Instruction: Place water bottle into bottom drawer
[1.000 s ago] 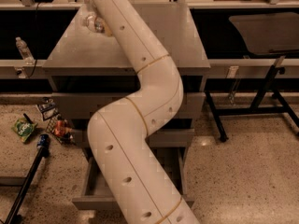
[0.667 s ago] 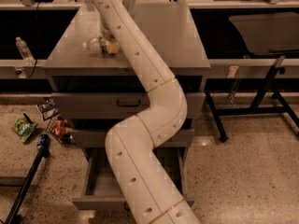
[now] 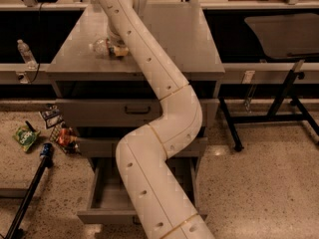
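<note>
Nearest, 6–7 o'clock of the view: bottom drawer (image 3: pixel 107 198) is pulled out, plain grey inside, and nothing shows in the visible part. The arm (image 3: pixel 164 128) crosses its right half, so only the left of the well is in sight. Green packet (image 3: pixel 26 136) and other litter lie on the floor at the drawer's 9–10 o'clock, clear of it.

Next back: middle drawer (image 3: pixel 97 147), front showing, can't tell if fully shut. Top drawer (image 3: pixel 99 111) is shut.

Far: cabinet top (image 3: pixel 189 39). Water bottle (image 3: pixel 101 46) lies on its side near the left edge, 10–11 o'clock of the view. Gripper (image 3: pixel 118 50) sits at the bottle's 3 o'clock end, touching, mostly hidden by the wrist. It is clamped on the bottle. Small upright bottle (image 3: pixel 24 53) stands on the ledge at the cabinet's 9 o'clock, well apart. Not the target.

Judgement: the step in hand is setting the bottle down on the cabinet top. The drawer looks empty, so the task is early.

To do it well:
- Confirm a firm hold before lifting. Thin crinkled plastic squashes and can slip, so grip across the body, not the tip.
- Lift straight up off the top, then swing out toward 6 o'clock, passing outside the cabinet's front edge and both upper drawer fronts.
- Come down into the open left part of the well with the bottle along the drawer's width. Release low so it doesn't bounce out.
- Watch the elbow: it hangs over the drawer and could block the drop path.
</note>
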